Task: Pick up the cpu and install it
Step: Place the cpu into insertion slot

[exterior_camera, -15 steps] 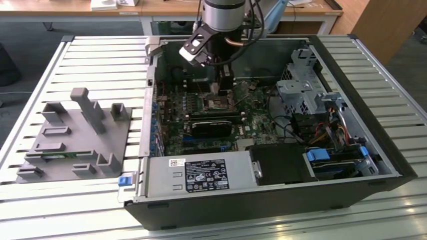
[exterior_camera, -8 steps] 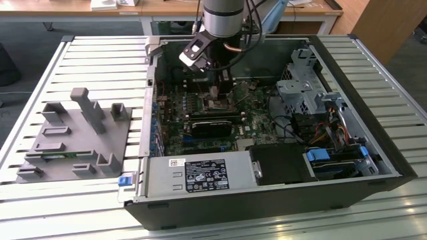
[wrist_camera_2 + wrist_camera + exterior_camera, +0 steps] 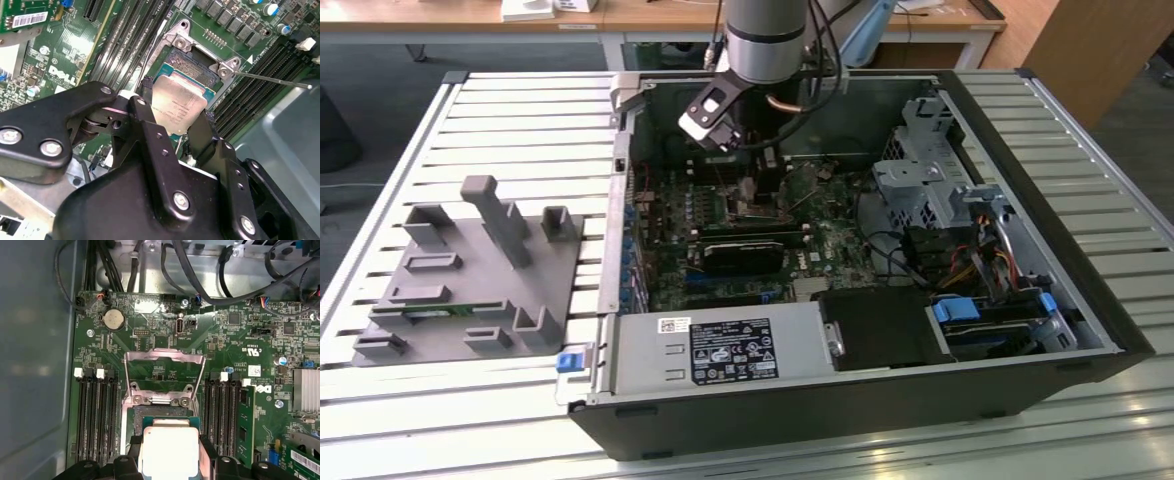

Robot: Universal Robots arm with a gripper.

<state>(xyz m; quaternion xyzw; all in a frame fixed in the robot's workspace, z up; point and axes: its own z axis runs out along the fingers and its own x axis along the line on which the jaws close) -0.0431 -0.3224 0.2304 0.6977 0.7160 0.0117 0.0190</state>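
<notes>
The arm is a silver-grey cylinder with a black band. Black cables loop beside it, and a white-and-black block sits below it. The gripper is matte black, with angular linkage plates, 2 slim fingers and round silver screw heads.

The cpu sits between the jaws over the socket, flanked by memory slots.

Arm vertical, end effector clamped on the cpu
</notes>
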